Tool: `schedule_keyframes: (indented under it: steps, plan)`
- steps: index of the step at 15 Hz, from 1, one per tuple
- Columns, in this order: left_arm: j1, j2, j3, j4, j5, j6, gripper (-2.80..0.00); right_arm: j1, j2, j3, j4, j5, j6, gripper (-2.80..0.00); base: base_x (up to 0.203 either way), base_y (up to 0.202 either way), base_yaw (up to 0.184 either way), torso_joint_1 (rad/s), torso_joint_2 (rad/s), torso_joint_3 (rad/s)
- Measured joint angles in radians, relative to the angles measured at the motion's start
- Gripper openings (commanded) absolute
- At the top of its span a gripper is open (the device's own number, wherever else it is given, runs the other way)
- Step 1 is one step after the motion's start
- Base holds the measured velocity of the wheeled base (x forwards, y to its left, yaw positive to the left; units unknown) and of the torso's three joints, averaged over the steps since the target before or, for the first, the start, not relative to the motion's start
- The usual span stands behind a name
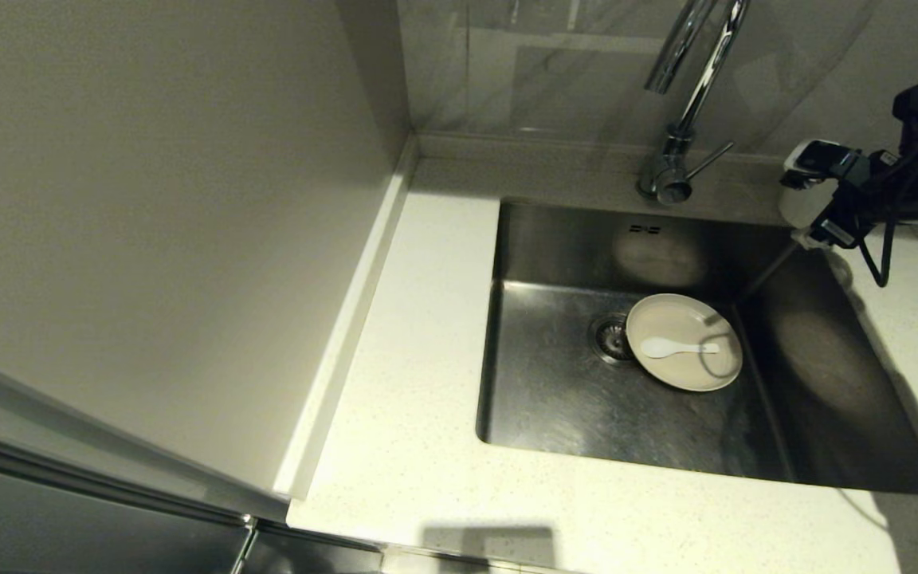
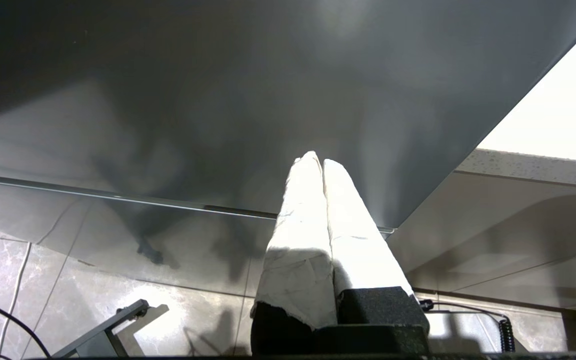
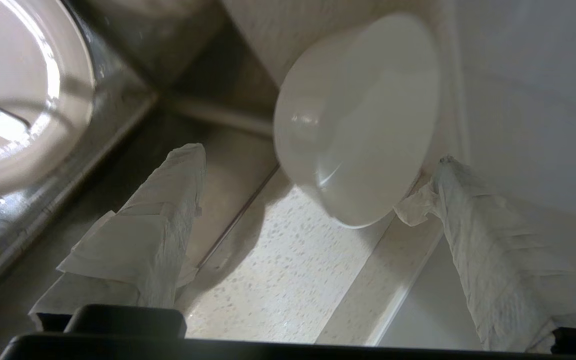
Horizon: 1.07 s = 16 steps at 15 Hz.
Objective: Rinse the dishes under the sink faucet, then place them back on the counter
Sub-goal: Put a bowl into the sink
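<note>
Head view: bowl (image 3: pixel 358 120) behind right gripper (image 3: pixel 318 165).

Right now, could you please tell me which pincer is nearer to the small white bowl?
Right. The right pincer stands open with the bowl just beyond its fingertips, on the counter behind the sink. The left pincer is shut below the counter's edge, away from it.
</note>
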Motion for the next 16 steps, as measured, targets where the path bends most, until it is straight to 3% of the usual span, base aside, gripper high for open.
schedule_keyframes:
  steps: [5,16]
  plan:
    - [0.000,0.000,0.000,0.000,0.000,0.000,-2.80,0.001,0.040,-0.001,-0.005,-0.061,0.001,0.00,0.000,0.000,0.000,0.000,0.00,0.000]
    - [0.000,0.000,0.000,0.000,0.000,0.000,-2.80,0.020,0.075,-0.001,-0.030,-0.081,0.001,0.00,0.000,0.000,0.000,0.000,0.00,0.000]
